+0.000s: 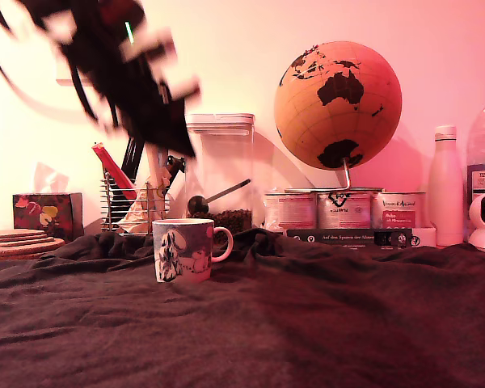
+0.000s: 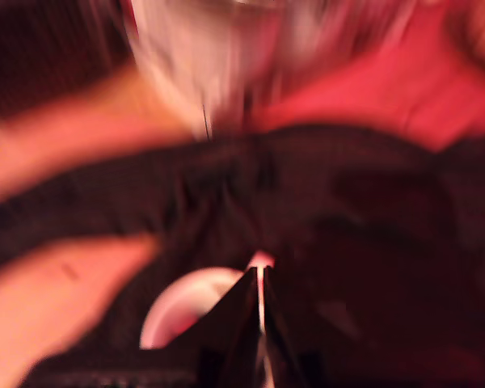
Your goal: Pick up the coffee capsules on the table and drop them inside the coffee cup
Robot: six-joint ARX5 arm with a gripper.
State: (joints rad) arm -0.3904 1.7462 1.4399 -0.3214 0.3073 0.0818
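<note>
The coffee cup [image 1: 183, 249], printed with a bluish-grey cartoon animal and fitted with a pale loop handle, stands upright on the dark cloth of the table [image 1: 307, 315], left of centre in the exterior view. My arm is a dark motion-blurred mass high above and slightly left of the cup, with the gripper [image 1: 180, 139] at its lower end. In the wrist view the gripper [image 2: 260, 295] has its fingers pressed together with only a thin slit, and nothing shows between them. The cup's pale rim [image 2: 186, 303] lies just beside the fingers. No coffee capsules are in view.
Behind the cup stand a clear canister with a white lid [image 1: 220, 174], a wire utensil holder [image 1: 133, 198], three labelled tins [image 1: 343, 210], a globe [image 1: 338, 105] and a white bottle [image 1: 445, 186]. Coasters [image 1: 20, 241] and a patterned box [image 1: 47, 214] sit at the exterior view's left.
</note>
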